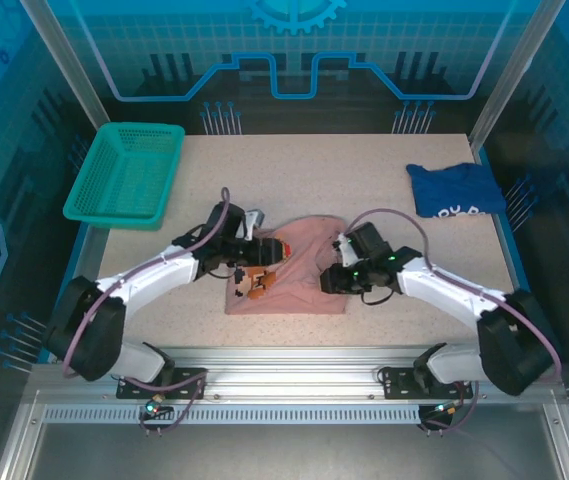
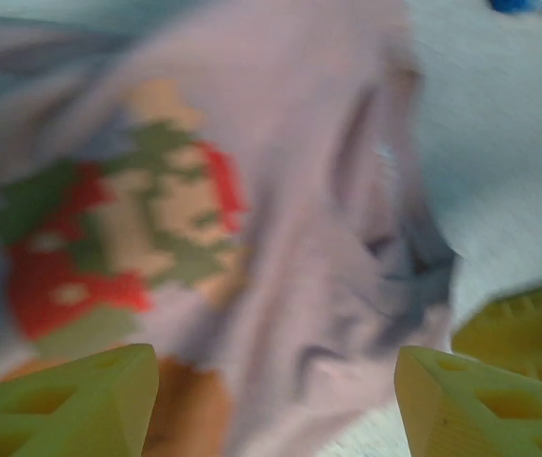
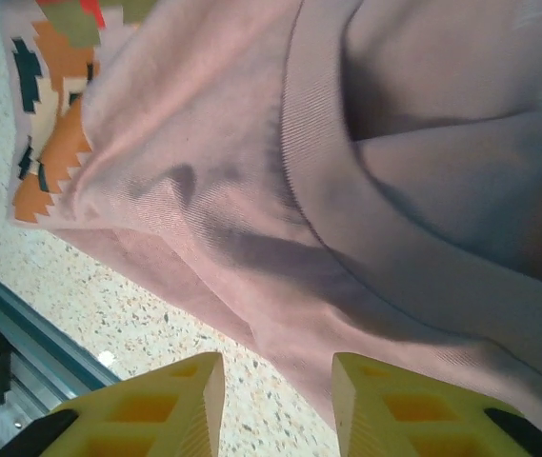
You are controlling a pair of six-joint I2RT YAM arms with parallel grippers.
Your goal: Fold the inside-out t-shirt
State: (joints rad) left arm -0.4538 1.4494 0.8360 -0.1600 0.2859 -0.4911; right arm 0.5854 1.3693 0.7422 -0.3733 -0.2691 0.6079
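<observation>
The inside-out t-shirt (image 1: 304, 270) lies bunched in a rough square at the middle of the table, dusty pink with a multicoloured print patch (image 1: 256, 282) on its left side. My left gripper (image 1: 267, 258) hovers over that left side. In the left wrist view it is open (image 2: 275, 405), its yellow fingers (image 2: 70, 400) wide apart above the blurred print (image 2: 118, 238) and pink folds. My right gripper (image 1: 331, 274) is at the shirt's right edge. It is partly open (image 3: 278, 405) and closing, with the hem (image 3: 347, 314) just ahead of the fingertips and bare table between them.
A green basket (image 1: 124, 175) stands at the table's back left. A dark blue shirt with white print (image 1: 456, 190) lies at the back right. The table's front rail (image 3: 23, 324) runs close behind the right gripper.
</observation>
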